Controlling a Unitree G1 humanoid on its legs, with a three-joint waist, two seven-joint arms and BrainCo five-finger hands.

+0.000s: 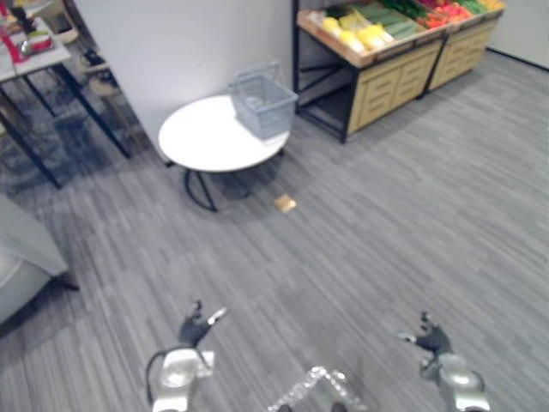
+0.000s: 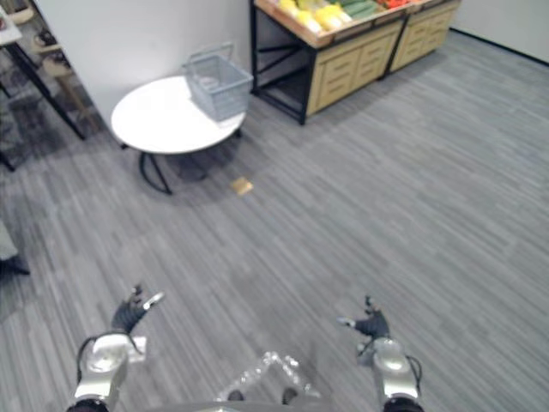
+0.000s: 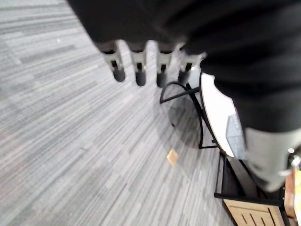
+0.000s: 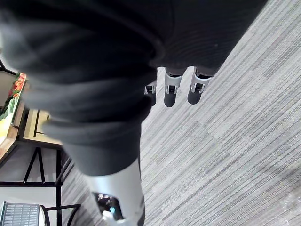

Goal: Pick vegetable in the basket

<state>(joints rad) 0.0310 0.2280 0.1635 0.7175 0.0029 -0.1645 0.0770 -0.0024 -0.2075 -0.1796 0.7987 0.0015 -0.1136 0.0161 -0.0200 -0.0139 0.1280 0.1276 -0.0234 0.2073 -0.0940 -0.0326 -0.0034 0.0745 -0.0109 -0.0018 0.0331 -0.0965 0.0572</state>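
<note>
A grey wire basket (image 1: 262, 103) stands on the right part of a round white table (image 1: 206, 142) far ahead. Behind and to its right, a wooden produce stand (image 1: 386, 60) holds yellow vegetables (image 1: 360, 34), green ones (image 1: 393, 19) and red ones (image 1: 448, 12). My left hand (image 1: 196, 328) hangs low at the lower left over bare floor, fingers relaxed and holding nothing. At the lower right, my right hand (image 1: 429, 336) is likewise open and empty. Both hands are far from the basket and the stand.
A small tan scrap (image 1: 285, 202) lies on the grey plank floor near the table's black legs. A dark-legged table (image 1: 39, 60) with clutter stands at the far left, a grey seat (image 1: 21, 257) at the left edge. A white wall panel (image 1: 189, 43) rises behind the round table.
</note>
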